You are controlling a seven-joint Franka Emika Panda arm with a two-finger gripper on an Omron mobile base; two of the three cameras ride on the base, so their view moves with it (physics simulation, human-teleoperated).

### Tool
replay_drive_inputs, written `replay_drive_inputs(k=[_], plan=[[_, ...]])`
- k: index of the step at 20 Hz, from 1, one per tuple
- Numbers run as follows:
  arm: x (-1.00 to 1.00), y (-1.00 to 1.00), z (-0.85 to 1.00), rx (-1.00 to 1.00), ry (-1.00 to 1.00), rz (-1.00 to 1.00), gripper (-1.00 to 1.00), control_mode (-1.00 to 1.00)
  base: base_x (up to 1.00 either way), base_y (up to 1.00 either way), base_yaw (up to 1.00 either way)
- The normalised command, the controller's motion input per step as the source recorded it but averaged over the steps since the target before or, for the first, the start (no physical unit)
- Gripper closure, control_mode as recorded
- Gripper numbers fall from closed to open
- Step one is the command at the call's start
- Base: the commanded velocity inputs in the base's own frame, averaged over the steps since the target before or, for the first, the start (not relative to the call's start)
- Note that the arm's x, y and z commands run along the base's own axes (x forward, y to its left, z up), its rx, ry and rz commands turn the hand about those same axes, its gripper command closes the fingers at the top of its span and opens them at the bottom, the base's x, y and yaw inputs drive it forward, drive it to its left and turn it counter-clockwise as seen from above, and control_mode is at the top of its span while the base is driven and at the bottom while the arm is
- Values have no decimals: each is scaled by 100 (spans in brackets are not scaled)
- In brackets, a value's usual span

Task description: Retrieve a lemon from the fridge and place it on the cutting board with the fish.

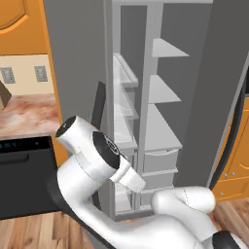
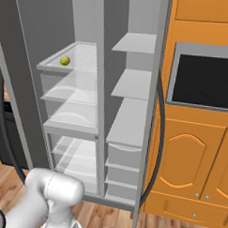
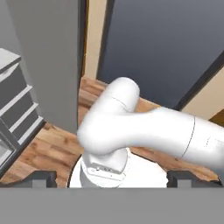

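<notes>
the fridge (image 2: pixel 83 100) stands with both doors swung wide, its grey interior split by a vertical divider into two columns. the right column carries white shelves (image 2: pixel 131 84) stacked one above another, with closed drawers (image 2: pixel 123 156) below them; the left column holds clear bins and drawers (image 2: pixel 71 109). in the left base view the same fridge (image 1: pixel 146 97) is seen from the other side, one grey door (image 1: pixel 78 58) in front of the orange cabinets.

to the right of the fridge is an orange wall unit (image 2: pixel 198 152) with a dark built-in oven window (image 2: pixel 204 82) and panelled doors beneath. to the left is a black dishwasher (image 1: pixel 22 175) under a marbled counter (image 1: pixel 26 114), with two wall outlets (image 1: pixel 41 73) on the backsplash above. the floor (image 1: pixel 34 233) is light wood planks.

the white arm (image 1: pixel 97 160) is folded low in front of the fridge, well short of the shelves.

the hand (image 3: pixel 111 179) looks back at the robot's own body and the wooden floor; its two dark fingertips (image 3: pixel 41 178) stand far apart at the bottom corners, spread wide with nothing between them.

the lemon (image 2: pixel 65 60) lies in the top clear bin of the left column, near the bin's front left corner, well apart from the hand.
</notes>
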Motion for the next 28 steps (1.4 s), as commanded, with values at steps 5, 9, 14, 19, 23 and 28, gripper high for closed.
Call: replay_drive_inputs(k=[5,9,14,19,23,28], plan=[[-42,-99,22,50,0,11,-100,-100,0,0,0],[0,-76,19,53,5,17,-100,-100,0,0,0],[34,-62,12,45,8,14,-100,-100,0,0,0],[92,-18,-11,31,0,8,-100,-100,0,0,0],[100,52,-25,12,0,0,-100,-100,0,0,0],[80,57,-22,12,8,2,-100,-100,0,0,0]])
